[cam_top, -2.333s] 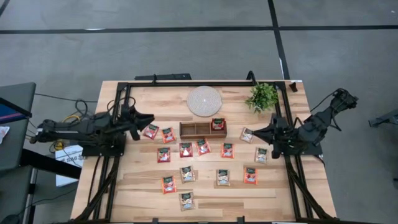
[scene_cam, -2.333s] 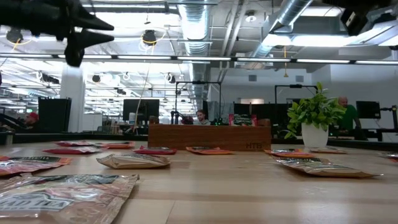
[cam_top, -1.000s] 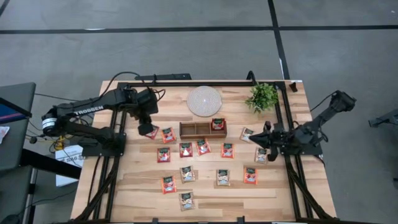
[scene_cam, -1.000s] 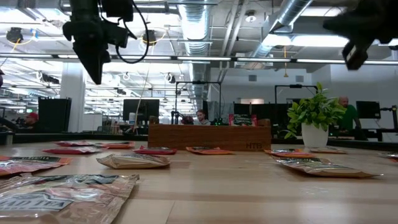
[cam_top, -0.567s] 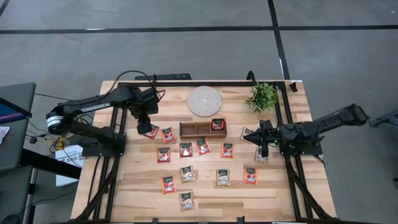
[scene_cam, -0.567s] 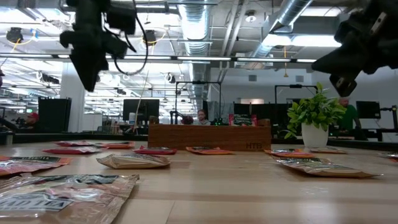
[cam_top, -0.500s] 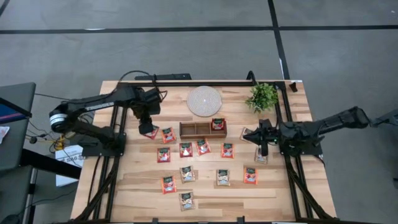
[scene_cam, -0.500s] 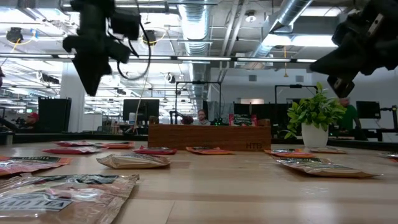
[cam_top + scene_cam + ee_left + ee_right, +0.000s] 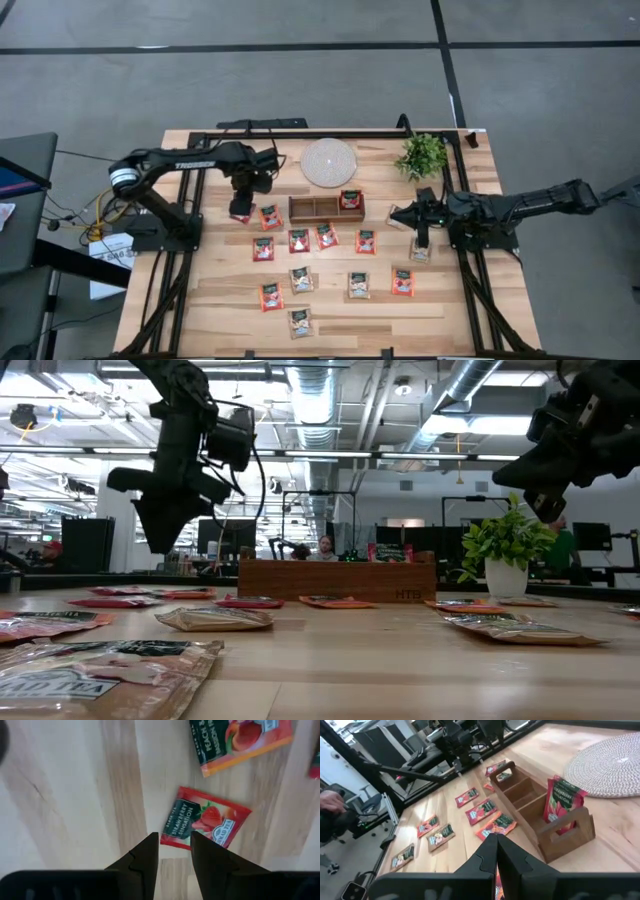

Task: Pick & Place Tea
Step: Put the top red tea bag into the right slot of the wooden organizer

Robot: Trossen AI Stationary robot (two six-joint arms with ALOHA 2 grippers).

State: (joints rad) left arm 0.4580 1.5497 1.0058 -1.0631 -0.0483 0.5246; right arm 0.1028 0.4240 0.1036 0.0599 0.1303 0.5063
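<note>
The tea sachets (image 9: 300, 241), red-orange and tan with green bands, lay scattered across the pale wooden table (image 9: 220, 300); one stood in the tray (image 9: 326, 208). Left gripper (image 9: 175, 851) hovered part-open, empty, over a strawberry sachet (image 9: 205, 824). Right gripper (image 9: 496, 851) was closed, empty.

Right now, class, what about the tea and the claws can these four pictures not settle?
- Strawberry sachet: left claw covers its edge in the left wrist view.
- Sachets: flavours too small in the high view.
- Tray: front wall hides its compartments in the low view.
</note>
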